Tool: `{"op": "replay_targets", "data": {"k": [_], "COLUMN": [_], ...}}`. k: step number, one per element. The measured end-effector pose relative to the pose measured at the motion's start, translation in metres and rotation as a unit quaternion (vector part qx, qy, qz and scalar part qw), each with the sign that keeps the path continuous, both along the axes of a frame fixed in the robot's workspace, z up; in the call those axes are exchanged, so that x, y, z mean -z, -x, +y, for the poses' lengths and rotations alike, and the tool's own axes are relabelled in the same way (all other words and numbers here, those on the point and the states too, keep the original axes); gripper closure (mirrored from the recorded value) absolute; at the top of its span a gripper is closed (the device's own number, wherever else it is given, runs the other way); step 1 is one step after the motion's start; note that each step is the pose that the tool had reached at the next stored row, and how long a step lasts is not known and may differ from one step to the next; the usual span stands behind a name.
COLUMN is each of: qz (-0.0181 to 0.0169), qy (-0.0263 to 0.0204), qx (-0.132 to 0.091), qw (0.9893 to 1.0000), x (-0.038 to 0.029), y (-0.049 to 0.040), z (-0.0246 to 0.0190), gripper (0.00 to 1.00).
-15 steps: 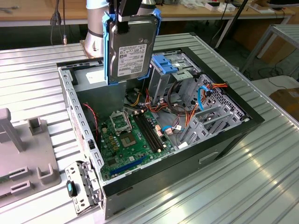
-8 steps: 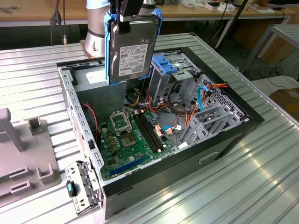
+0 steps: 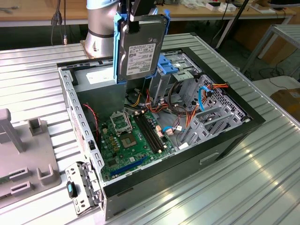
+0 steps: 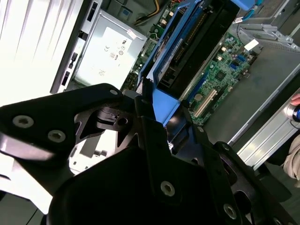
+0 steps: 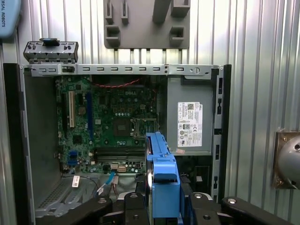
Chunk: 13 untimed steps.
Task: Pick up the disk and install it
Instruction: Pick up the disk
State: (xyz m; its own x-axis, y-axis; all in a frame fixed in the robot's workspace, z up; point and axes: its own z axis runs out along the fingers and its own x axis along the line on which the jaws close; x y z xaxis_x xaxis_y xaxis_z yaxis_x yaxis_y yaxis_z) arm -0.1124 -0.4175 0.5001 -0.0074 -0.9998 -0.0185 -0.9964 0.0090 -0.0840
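Gripper [image 5: 162,199], jaws clamping the disk [image 3: 139,49], is holding it on edge above the open computer case [image 3: 225,145].

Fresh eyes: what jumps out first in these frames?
The flat grey metal hard drive with bright blue plastic side rails, clamped upright in the jaws, hangs above the open black computer case. Below it, the green motherboard lies exposed on the case floor, with coloured cables toward the exterior view's right.
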Motion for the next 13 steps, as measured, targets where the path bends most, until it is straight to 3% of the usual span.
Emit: {"op": "replay_targets", "data": {"k": [4,9,13], "qz": [-0.0001,0.0,0.0], "qy": [-0.0001,0.0,0.0], "qx": [0.0,0.0,0.0], "qw": [1.0,1.0,1.0], "x": [0.0001,0.0001,0.0001], "y": [-0.0009,-0.0013,-0.0014], "z": [-0.0085,-0.014,-0.0149], "gripper": [0.64,0.64,0.64]}}
